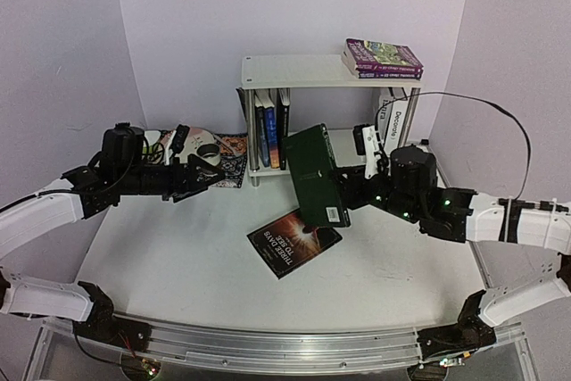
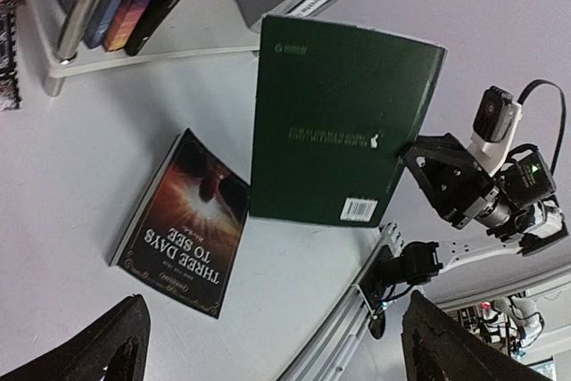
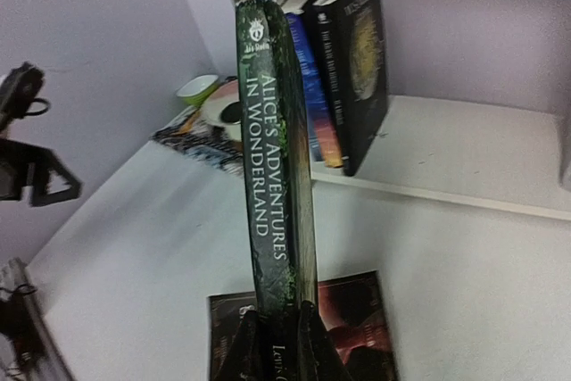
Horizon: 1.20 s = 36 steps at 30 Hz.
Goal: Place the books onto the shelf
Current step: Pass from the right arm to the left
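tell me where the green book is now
Top view: the green book is held upright by the right hand mid-table, in front of the shelf, near the flat dark book.

Glossy green book (image 1: pixel 314 171), matt white table (image 1: pixel 178 247), brushed-metal rail (image 1: pixel 268 345)

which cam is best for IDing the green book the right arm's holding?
Right wrist. The thin green hardcover book faces it spine-on, so the title "Alice's Adventures in Wonderland" is readable. Left wrist shows only the back cover with a barcode; its text is too small to read. Top external shows a plain tilted cover with no legible text.
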Each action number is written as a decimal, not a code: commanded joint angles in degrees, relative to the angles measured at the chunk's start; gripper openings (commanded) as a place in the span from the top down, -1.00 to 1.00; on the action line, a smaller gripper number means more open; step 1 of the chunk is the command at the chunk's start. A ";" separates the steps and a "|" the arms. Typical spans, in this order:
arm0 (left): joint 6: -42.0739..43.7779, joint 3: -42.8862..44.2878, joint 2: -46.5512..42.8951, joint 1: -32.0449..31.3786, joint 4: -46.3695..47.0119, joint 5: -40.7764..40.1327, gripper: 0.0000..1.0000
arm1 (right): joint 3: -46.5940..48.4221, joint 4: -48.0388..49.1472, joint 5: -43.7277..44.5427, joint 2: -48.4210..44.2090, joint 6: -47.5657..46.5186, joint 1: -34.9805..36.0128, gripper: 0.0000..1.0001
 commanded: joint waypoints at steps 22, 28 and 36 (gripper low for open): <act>-18.70 0.66 10.24 -3.25 37.95 20.04 -0.99 | 14.67 15.40 -31.02 -3.56 43.67 0.39 1.00; -25.87 0.17 10.94 -3.50 47.99 23.57 -0.26 | 14.23 19.41 -30.67 -0.41 46.58 0.39 1.00; -22.11 -2.10 7.54 -2.87 48.69 25.21 1.00 | 13.32 4.93 -32.79 -2.54 37.69 0.38 0.29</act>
